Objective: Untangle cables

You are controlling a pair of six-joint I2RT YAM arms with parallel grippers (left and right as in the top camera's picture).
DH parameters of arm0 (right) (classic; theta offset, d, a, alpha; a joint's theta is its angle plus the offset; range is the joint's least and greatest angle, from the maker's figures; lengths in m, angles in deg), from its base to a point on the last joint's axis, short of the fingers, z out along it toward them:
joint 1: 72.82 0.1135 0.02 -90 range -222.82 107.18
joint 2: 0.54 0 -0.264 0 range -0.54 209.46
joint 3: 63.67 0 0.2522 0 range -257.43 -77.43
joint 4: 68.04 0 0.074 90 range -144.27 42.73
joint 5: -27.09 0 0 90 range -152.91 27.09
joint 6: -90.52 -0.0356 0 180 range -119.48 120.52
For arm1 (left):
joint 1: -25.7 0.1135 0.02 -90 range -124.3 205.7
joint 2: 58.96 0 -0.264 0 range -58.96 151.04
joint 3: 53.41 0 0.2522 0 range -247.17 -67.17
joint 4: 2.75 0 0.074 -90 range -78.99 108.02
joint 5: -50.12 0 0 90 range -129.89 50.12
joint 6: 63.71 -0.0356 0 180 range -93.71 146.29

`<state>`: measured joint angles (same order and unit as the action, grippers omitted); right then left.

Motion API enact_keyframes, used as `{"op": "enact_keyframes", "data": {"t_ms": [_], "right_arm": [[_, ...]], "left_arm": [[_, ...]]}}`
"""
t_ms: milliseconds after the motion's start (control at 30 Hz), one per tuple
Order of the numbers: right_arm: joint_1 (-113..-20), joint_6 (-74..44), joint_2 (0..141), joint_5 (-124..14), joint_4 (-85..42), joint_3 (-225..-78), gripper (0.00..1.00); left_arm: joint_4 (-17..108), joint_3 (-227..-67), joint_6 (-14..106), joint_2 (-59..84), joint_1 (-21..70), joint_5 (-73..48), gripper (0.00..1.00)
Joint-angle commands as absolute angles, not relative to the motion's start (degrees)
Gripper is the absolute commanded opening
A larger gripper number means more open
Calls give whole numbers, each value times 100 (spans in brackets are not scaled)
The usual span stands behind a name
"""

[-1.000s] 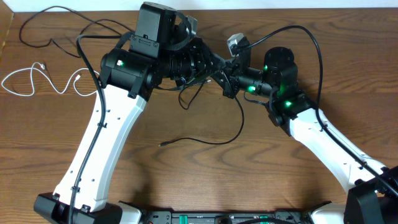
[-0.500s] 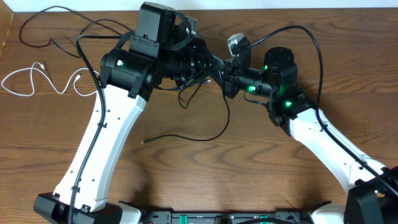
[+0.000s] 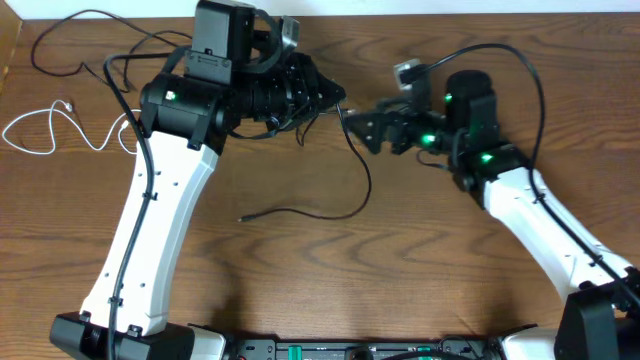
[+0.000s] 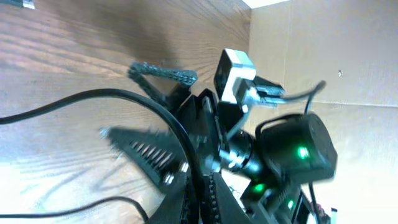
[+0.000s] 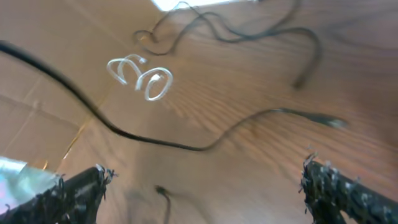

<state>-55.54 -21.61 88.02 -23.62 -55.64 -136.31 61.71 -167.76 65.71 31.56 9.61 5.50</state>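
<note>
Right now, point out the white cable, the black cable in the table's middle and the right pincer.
white cable (image 3: 67,104), overhead view, its small plug end.
black cable (image 3: 300,211), overhead view, the stretch lying flat.
right pincer (image 3: 360,128), overhead view, midway between its open fingertips.

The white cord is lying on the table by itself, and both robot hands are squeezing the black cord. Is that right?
Not quite. Only the left gripper squeezes the black cord. The right gripper is open and holds nothing, as the right wrist view shows. The white cord does lie on the table by itself.
</note>
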Motion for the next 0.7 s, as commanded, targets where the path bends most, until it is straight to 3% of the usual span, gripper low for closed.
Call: {"op": "enact_keyframes", "data": {"t_ms": [0, 233, 667], "right_arm": [[-5985, -2172, 8795, -2358, -5092, -13668, 99], [-6595, -2170, 8795, -2356, -4167, -13668, 99], [-6752, -2019, 8795, -2415, -3864, -13668, 99]], "left_arm": [[6145, -16866, 6035, 2820, 991, 788, 8], [6425, -16866, 5797, 2295, 1466, -152, 8], [7701, -16864, 5672, 2267, 4147, -1371, 7]]}}
